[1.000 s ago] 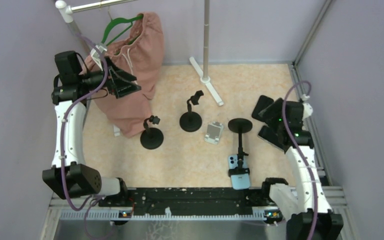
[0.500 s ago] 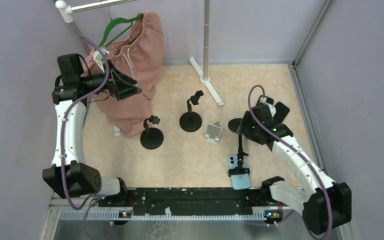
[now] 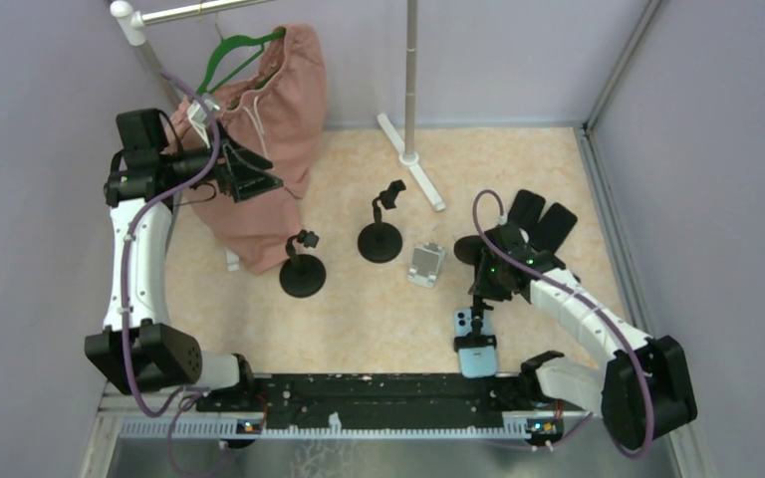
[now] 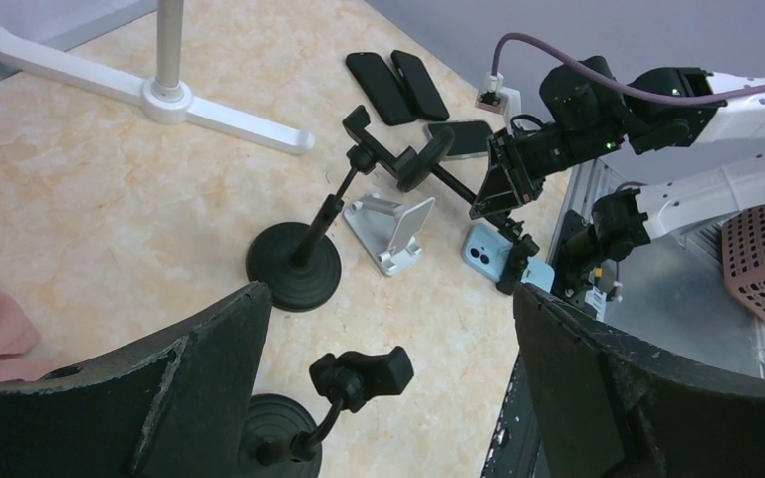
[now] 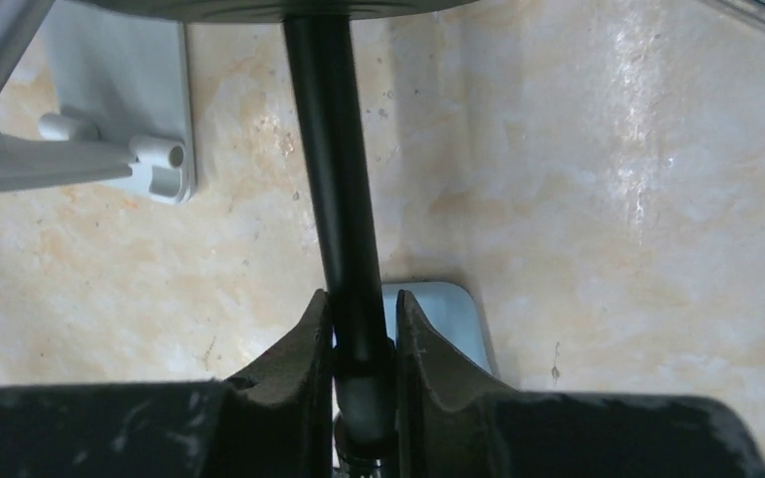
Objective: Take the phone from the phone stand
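That light-blue slab phone point(image 3: 476, 344) sits clamped at the near end of the black phone stand point(image 3: 478, 284), by the worktop point(image 3: 379, 319) edge. Light, stiff, slick, so I'd grab its long edges. The right pincer point(image 5: 361, 307) pinches the stand's pole; left pincer point(image 4: 388, 299) gapes wide.

Light-blue phone point(image 3: 479, 360), black stand point(image 5: 324, 149), marbled beige table point(image 3: 359, 309)

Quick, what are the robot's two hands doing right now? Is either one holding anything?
Left gripper: open, holding nothing.
Right gripper: closed on the phone stand's pole.
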Controlling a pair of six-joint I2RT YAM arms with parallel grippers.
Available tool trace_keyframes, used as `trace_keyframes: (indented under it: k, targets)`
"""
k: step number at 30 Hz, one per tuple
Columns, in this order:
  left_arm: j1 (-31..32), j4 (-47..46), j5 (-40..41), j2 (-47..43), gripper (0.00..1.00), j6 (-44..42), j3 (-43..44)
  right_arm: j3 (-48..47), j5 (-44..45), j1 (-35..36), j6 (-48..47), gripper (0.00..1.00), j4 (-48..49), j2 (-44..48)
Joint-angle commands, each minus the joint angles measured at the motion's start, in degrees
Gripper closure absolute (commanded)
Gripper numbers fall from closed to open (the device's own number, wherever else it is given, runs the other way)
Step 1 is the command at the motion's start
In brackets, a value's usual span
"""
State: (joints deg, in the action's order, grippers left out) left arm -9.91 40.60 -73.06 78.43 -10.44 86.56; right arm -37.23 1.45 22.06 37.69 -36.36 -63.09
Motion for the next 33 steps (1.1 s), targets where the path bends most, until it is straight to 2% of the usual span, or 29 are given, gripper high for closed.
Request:
trace_keyframes:
  k: [1,2,5,10,16,18,23,28,33]
  targets:
    - [-0.38,2.76,-0.17,0.02,0.02,-3.62,1.44,-4.79,-1.23,0.79,-1.23,0.96,-1.69,0.77]
    - [-0.37,2.84,-0.2,-0.09,0.02,-3.85,1.37,-5.98,-1.19,0.79,-1.47,1.0,-2.88,1.28]
    - [-0.37,2.92,-0.63,-0.39,0.03,-4.7,0.99,-9.45,-1.2,0.79,-0.94,1.0,-6.33,2.92]
    - [-0.28,2.93,-3.31,-1.66,0.02,-8.28,-0.99,-16.17,-8.75,0.79,2.01,1.0,-13.12,5.22]
    - [2.14,4.64,-7.26,-6.1,0.01,-24.51,-5.26,-28.88,-14.52,0.78,1.74,1.0,-27.29,5.94]
    - [5.25,4.71,-5.44,-8.36,0.01,-31.11,-6.67,-32.06,-19.32,0.79,2.06,1.0,-29.48,4.81]
    - [18.63,7.61,8.4,-14.01,0.01,-51.11,-8.75,-40.8,-32.4,2.96,1.21,1.0,-32.43,-4.19]
    - [23.78,11.41,11.52,-14.64,0.01,-60.76,-5.72,-52.17,-40.36,9.9,0.28,1.0,-36.3,-16.09]
    - [37.19,13.39,21.35,-16.75,0.01,-68.01,-5.58,-68.16,-46.53,15.08,-3.82,1.0,-44.04,-27.44]
